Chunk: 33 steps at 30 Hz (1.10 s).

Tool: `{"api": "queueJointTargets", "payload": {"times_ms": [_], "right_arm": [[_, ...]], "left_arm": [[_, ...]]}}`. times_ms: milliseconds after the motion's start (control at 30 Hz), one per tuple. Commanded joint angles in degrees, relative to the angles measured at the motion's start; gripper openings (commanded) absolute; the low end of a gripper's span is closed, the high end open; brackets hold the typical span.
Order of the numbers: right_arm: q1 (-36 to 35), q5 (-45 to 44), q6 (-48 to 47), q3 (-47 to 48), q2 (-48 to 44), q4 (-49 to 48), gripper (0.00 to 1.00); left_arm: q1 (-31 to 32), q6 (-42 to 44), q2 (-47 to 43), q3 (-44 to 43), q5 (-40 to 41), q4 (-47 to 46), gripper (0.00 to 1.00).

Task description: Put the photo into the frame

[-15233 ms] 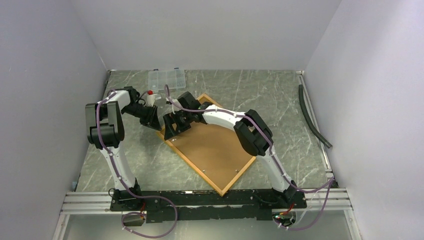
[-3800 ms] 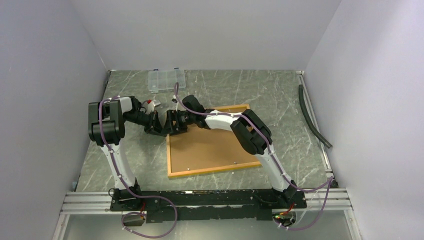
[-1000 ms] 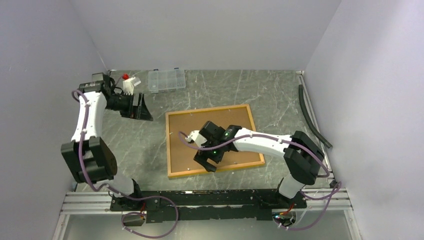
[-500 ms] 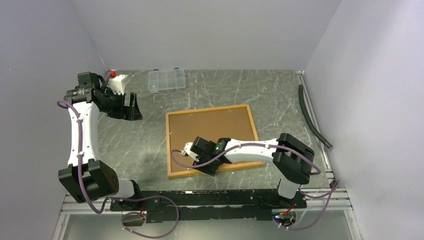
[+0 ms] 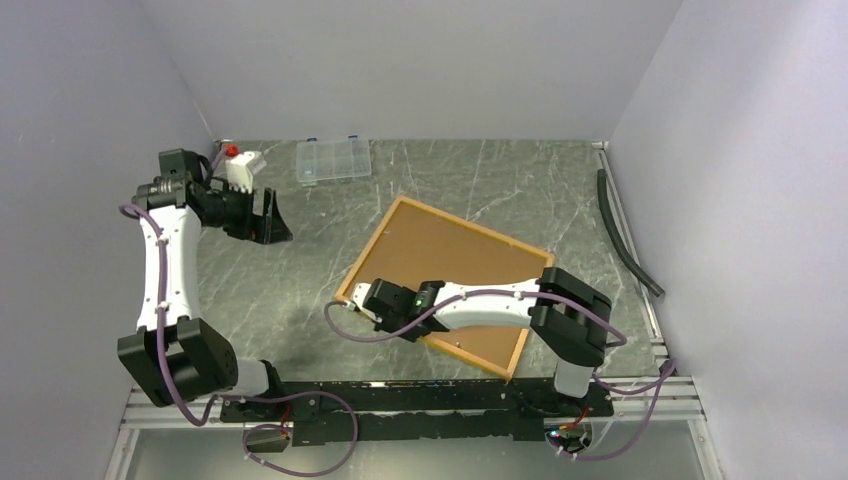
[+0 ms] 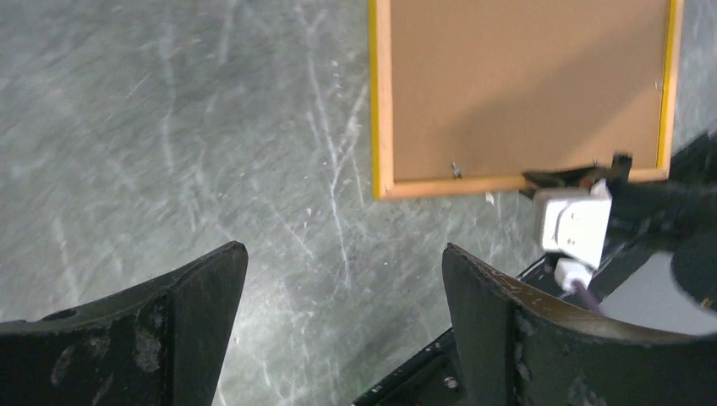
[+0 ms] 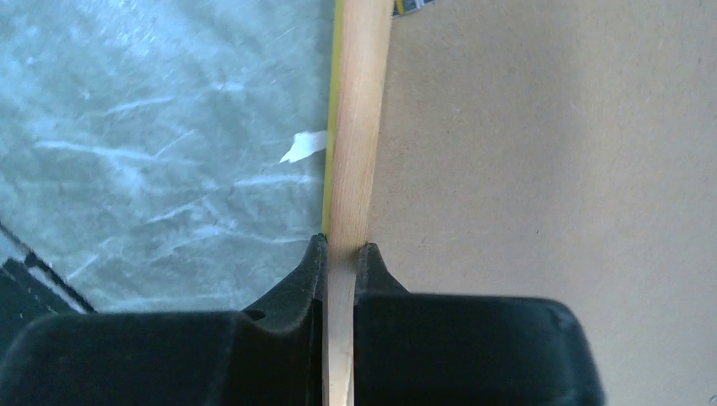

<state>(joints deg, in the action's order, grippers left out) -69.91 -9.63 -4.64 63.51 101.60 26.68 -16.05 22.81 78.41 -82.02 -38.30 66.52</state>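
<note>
Two fingertips only: the right gripper (image 7: 342,249) is clamped on one thin wooden rail of the frame (image 7: 359,101), pinching it at the near-left side. Grip is narrow and on a single edge.

- Frame lies back side up, skewed on the table (image 5: 300,280), brown backing board (image 7: 550,169) seated inside the yellow border. Cannot tell whether the held edge is lifted or flat.
- A white scrap (image 7: 303,146) lies on the table just beside the rail.
- Left gripper (image 6: 340,258) hangs far-left, well apart from the frame, fingers spread, holding nothing.
- Photo: not seen in any view. If it is under the board, nothing here shows it.

Risks, as I judge them:
- A pinch on one rail gives little hold against twist. If the frame is lifted or swung, its weight could pivot it in the fingers, or the rail could slip out.
- If the frame is tipped, the backing board may drop out, should its tabs be loose.
- The near corner sits close to the arm bases, so a further pull could snag it there.
- The left arm is too far off to steady anything.
</note>
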Motion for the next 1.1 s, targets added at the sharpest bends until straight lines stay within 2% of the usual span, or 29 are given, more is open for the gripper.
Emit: {"api": "queueJointTargets", "payload": {"times_ms": [0,133,300,467,600,767,833,933,1067], "right_arm": [[0.25,-1.6,1.73,6.99,-0.06,-1.62,0.0],[0.93,2.12,0.96,12.43,-0.62,-0.02,0.0],[3.7,10.02,1.72,18.61,-0.56,3.33,0.0],[7.63,20.36,4.49,25.0,0.39,6.05,0.0],[10.49,26.68,6.83,32.66,2.55,9.83,0.0],[11.9,32.33,8.09,41.95,5.88,15.71,0.0],[12.15,34.31,8.61,45.0,7.12,17.67,0.0],[12.23,35.19,9.22,48.02,8.28,19.44,0.0],[12.44,36.56,10.39,49.11,8.47,19.28,0.0]], "left_arm": [[-0.12,18.51,-4.32,9.28,-12.73,0.5,0.9],[-0.16,33.19,-11.38,19.66,-16.04,-1.16,0.94],[0.13,51.25,-19.92,26.96,-18.07,-2.28,0.94],[0.36,66.65,-28.9,32.42,-16.26,-8.55,0.94],[0.78,80.75,-31.24,33.65,-16.48,-7.99,0.94],[3.38,89.03,-33.72,35.71,-16.74,-14.43,0.94],[4.83,88.45,-34.9,36.99,-16.88,-18.7,0.93],[8.58,93.05,-33.15,34.97,-12.73,-14.06,0.92],[11.38,89.43,-31.94,34.77,-9.72,-18.03,0.85]]}}
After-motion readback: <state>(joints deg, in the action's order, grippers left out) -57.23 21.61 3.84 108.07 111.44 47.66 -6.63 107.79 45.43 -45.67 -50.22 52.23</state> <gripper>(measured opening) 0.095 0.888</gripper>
